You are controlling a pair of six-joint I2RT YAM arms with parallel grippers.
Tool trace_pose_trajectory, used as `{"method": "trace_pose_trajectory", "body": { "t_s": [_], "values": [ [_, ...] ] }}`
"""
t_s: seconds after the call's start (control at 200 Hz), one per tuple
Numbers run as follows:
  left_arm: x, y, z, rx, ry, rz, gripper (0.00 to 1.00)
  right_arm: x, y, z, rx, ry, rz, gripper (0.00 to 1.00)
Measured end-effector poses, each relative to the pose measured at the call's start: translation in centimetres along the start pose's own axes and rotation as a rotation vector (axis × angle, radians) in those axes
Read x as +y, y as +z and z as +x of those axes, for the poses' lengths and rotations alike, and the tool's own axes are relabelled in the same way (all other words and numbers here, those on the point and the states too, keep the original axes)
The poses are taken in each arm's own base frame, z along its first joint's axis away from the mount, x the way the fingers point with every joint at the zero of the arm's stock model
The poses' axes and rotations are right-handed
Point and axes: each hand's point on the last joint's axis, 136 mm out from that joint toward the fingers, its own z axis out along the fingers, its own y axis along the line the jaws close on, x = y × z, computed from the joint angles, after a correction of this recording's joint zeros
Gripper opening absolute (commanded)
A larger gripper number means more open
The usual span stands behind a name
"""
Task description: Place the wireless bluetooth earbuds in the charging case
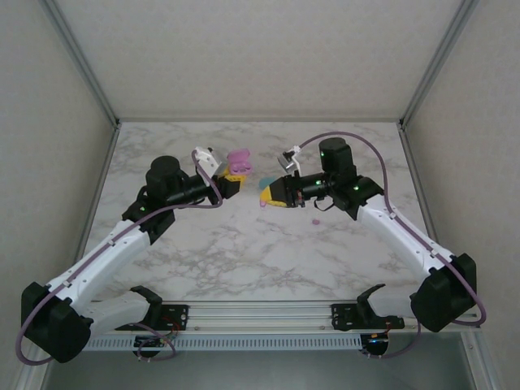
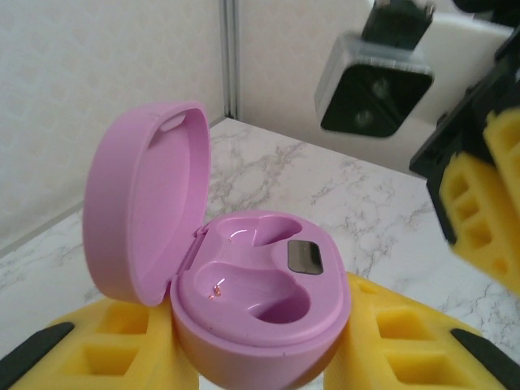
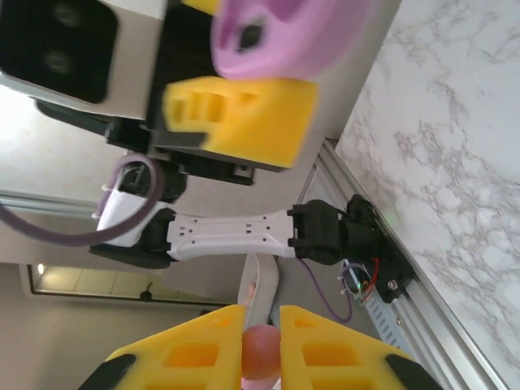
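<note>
My left gripper [image 1: 236,169] is shut on the pink charging case [image 2: 260,309], which it holds above the table with the lid [image 2: 142,211] swung open to the back. Both wells of the case are empty. Yellow finger pads [image 2: 97,349] press on each side of its base. My right gripper [image 3: 262,341] is shut on a small peach-pink earbud [image 3: 262,364] and faces the case [image 3: 284,32] from the right, a short way off. A magenta earbud [image 1: 316,220] lies on the marble below the right wrist.
A teal piece [image 1: 265,189] shows at the tip of my right gripper [image 1: 275,195], partly hidden, and I cannot tell what it is. Marble table [image 1: 244,252] with a metal rail [image 1: 260,313] along the near edge and grey walls on three sides.
</note>
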Motion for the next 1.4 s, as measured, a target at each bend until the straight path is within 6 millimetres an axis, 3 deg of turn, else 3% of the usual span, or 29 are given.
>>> {"method": "trace_pose_trajectory", "body": {
  "t_s": [0.34,0.701,1.402],
  "values": [
    [-0.5,0.2,0.8,0.011,0.024,0.024,0.35,3.3,-0.7,-2.2,-0.064,-0.034,-0.005,0.16],
    [-1.2,0.6,1.0,0.016,0.044,0.054,0.35,1.9,0.0,-4.9,-0.134,0.074,0.015,0.17],
    [-1.8,0.9,1.0,0.011,0.063,0.078,0.36,1.3,0.4,-6.6,-0.202,0.065,0.05,0.18]
  ]
}}
